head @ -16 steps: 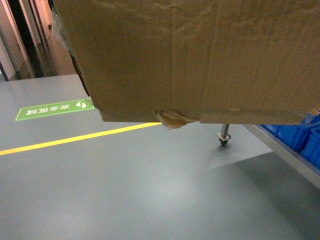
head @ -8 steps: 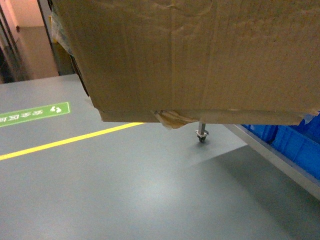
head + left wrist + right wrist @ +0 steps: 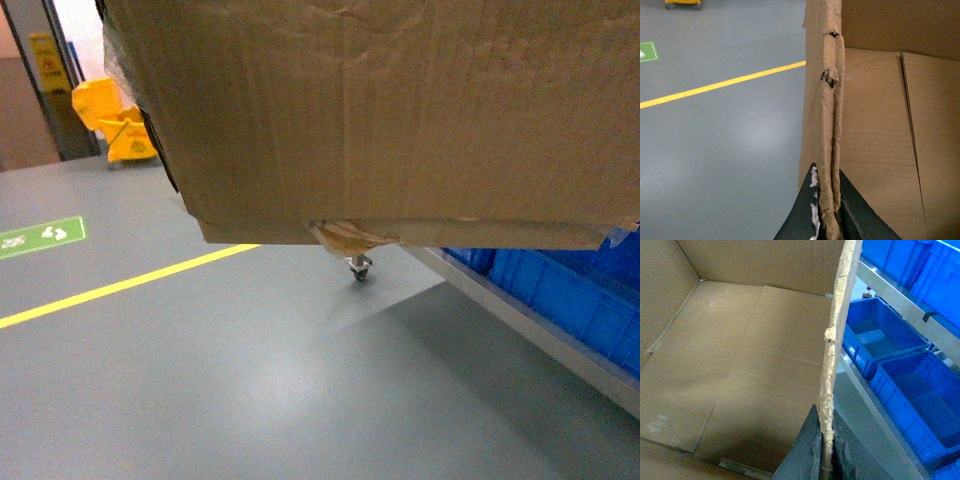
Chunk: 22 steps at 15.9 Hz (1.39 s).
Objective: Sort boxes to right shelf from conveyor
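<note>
I am carrying a large brown cardboard box [image 3: 400, 110] held up in front of my head camera, so it fills the top of that view, with a wrinkled scrap of brown tape [image 3: 345, 235] hanging from its lower edge. My left gripper [image 3: 826, 210] is pinched on the box's ragged left wall, and my right gripper [image 3: 826, 452] is pinched on its right wall; both jaws sit narrow, clamped on cardboard. I judge this the carrying step: the box is off the conveyor, which no view shows, and not yet on the shelf. Below and right of the box, the head view shows the steel shelf frame [image 3: 520, 320], one castor foot [image 3: 358, 267] and blue bins [image 3: 560, 295]. Both wrist views show the box's bare inside, and the right one shows the bins [image 3: 890, 340] just beside its right wall. The left wrist view and the head view show open grey floor [image 3: 720, 150] and a yellow line [image 3: 715, 86] left of the box. Next I need to line the box up with a free shelf tier and set it down
</note>
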Motion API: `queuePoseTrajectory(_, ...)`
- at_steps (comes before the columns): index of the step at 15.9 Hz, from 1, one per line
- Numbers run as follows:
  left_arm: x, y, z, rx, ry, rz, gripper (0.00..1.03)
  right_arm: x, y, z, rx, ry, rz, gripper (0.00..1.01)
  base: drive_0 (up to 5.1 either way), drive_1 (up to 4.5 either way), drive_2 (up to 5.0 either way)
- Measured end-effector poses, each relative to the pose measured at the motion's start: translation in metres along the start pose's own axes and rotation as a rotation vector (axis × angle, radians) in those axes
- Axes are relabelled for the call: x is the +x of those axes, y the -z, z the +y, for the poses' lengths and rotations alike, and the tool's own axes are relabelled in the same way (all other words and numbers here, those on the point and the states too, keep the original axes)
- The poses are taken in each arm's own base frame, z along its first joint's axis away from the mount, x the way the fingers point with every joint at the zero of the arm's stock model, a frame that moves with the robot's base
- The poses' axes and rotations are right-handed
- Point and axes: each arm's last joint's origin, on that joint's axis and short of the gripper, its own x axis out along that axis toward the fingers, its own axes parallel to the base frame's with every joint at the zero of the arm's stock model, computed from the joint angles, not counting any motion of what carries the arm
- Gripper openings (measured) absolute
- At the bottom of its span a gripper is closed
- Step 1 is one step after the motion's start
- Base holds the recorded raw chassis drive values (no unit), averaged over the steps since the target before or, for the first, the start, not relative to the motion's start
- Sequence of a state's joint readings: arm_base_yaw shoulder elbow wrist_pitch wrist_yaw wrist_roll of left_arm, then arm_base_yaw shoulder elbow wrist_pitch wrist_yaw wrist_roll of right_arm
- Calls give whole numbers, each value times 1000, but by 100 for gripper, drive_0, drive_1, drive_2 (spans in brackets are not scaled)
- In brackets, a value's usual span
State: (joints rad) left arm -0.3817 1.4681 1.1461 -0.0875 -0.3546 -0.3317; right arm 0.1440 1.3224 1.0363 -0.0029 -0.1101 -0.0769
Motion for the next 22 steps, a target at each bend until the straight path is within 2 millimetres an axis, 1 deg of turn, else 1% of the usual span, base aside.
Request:
queuePoseTrajectory(15, 0, 0, 0, 0, 0, 0, 2, 0, 0, 0, 0, 0, 0, 2, -121, -121, -121)
queuePoseTrajectory(16, 0, 0, 0, 0, 0, 1, 2, 0, 0, 0, 0, 0, 0, 2, -120, -256, 16)
queuePoseTrajectory(20, 1, 2, 0, 4, -3, 10, 2, 2, 2, 0, 1, 0, 10, 2, -115, -518, 289)
queuePoseTrajectory(22, 1, 1, 0, 2, -2, 6, 2, 1, 1, 0, 1, 0, 7, 2, -115, -160, -71)
